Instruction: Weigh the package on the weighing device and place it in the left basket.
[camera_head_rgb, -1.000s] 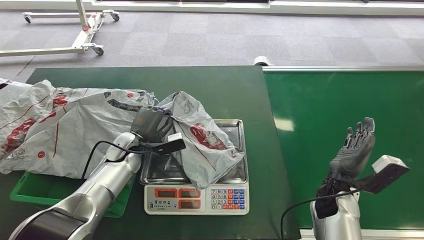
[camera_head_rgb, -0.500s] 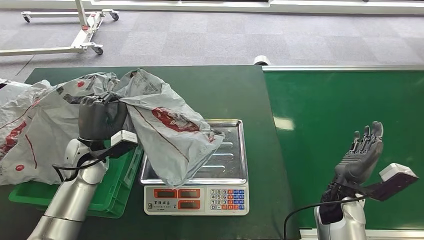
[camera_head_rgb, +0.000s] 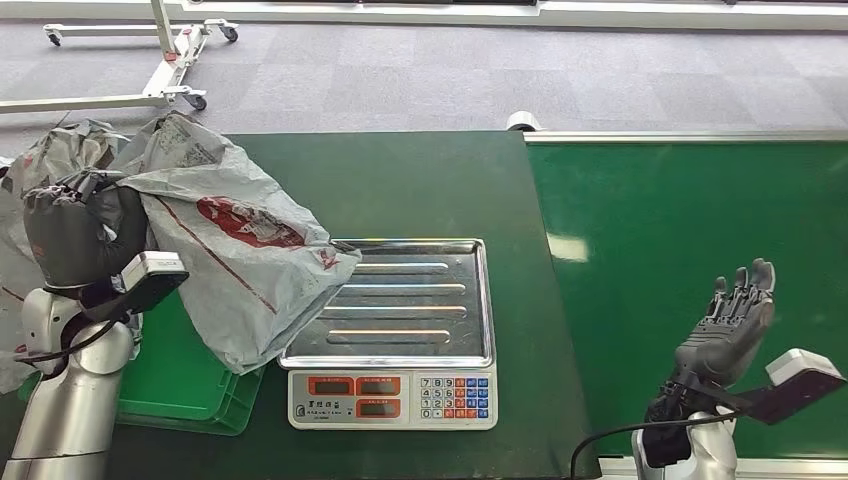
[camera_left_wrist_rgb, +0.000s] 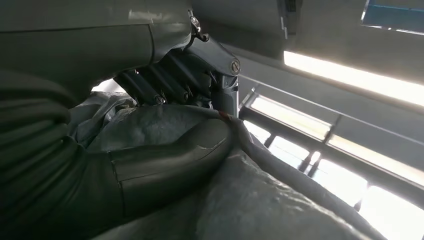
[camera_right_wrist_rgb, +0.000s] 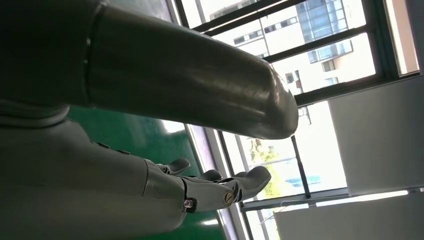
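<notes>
Head view: left hand (camera_head_rgb: 72, 236) grips crumpled grey plastic mailer package (camera_head_rgb: 235, 260), red-printed, hanging over green basket (camera_head_rgb: 185, 385) beside ribbed steel scale (camera_head_rgb: 400, 335). Right hand (camera_head_rgb: 728, 325) empty, fingers spread. Left wrist view: thumb (camera_left_wrist_rgb: 170, 160) presses wrinkled film.

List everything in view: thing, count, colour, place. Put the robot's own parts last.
package: one, grey plastic mailer with red print, held up by the left hand above the left basket, its lower corner overlapping the scale's left edge
other mailer bags: a crumpled grey heap with red print, count unclear, at the table's far left
weighing scale: one, bare steel tray on a white base with a keypad, middle of the table
left basket: one, green, left of the scale
table: one, dark green
conveyor belt: one, bright green, right of the table
wheeled frame: one, white, on the grey floor behind
left hand: dark grey, fingers gripping the package's top
right hand: dark grey, fingers apart, holding nothing, over the belt
</notes>
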